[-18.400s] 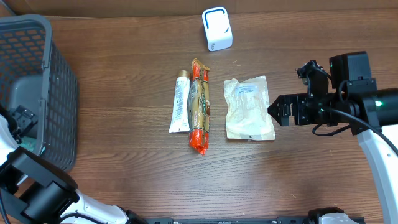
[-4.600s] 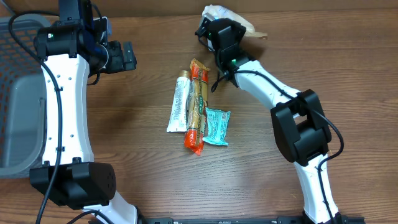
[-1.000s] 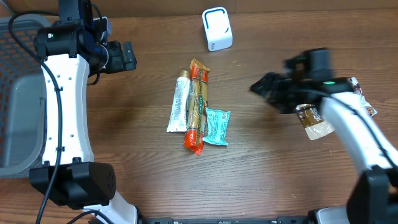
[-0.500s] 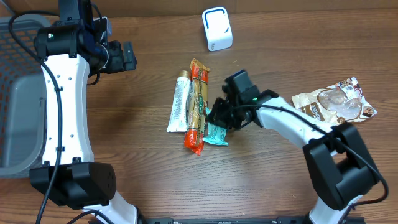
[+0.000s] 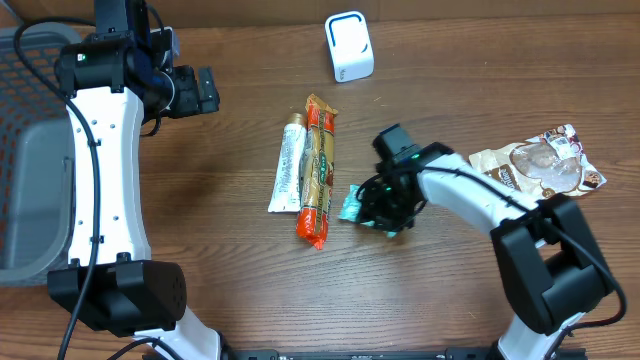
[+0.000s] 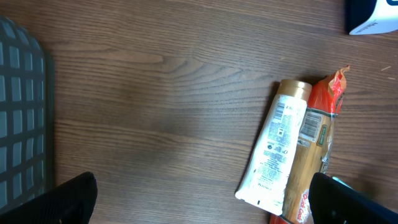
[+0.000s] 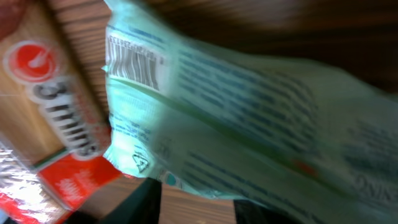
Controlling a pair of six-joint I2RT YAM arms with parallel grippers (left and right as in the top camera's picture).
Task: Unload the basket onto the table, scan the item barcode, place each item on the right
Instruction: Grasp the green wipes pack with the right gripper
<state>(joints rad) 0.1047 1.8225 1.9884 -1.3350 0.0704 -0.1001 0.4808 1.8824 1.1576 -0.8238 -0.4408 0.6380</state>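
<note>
Currently R gripper (image 5: pixel 385 210) is sitting on packet (image 7: pixel 236 106) beside bar (image 5: pixel 318 170); cannot tell whether jaws are pinching it (wrist view blurred). L gripper (image 5: pixel 207 88) is idling, jaws spread. Risk: weak pinch, packet slipping en route to scanner (image 5: pixel 349 46).

Glossy plastic packet (image 7: pixel 249 112); matt wooden table (image 5: pixel 200 300)

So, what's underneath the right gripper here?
A teal packet, only its left end showing past the right gripper; the rest is covered. The wrist view shows its barcode.
</note>
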